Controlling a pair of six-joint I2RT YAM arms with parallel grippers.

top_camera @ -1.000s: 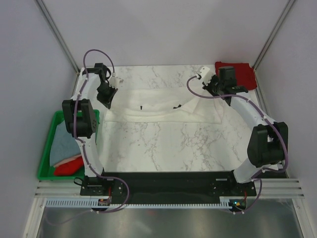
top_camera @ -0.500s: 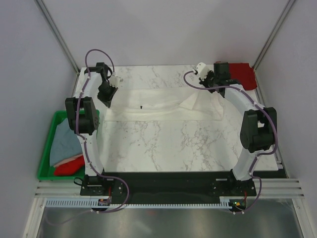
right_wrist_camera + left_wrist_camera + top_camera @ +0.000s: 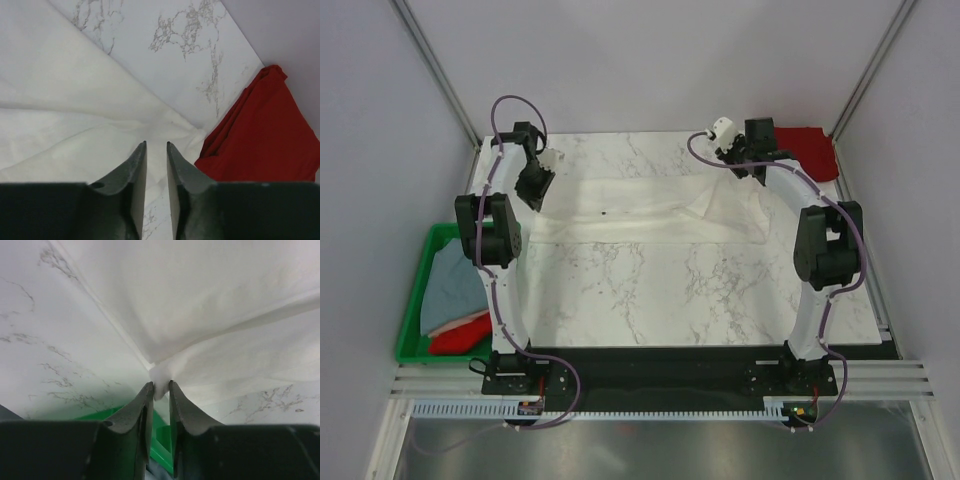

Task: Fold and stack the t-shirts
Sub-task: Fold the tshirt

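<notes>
A large white t-shirt lies spread across the far half of the marble table. My left gripper sits low at the shirt's left corner. In the left wrist view its jaws stand slightly parted, with a tuft of the white t-shirt still between the tips. My right gripper hovers over the shirt's right end. Its jaws are parted with nothing between them, above the white cloth. A dark red t-shirt lies folded in the far right corner.
A green crate stands off the table's left edge, holding a grey-blue shirt and a bright red one. Its green rim shows below my left fingers. Grey walls close in the far and side edges.
Both grippers have parted their jaws. The right arm has swung towards the far edge, and the shirt's right end now lies flatter on the table.
</notes>
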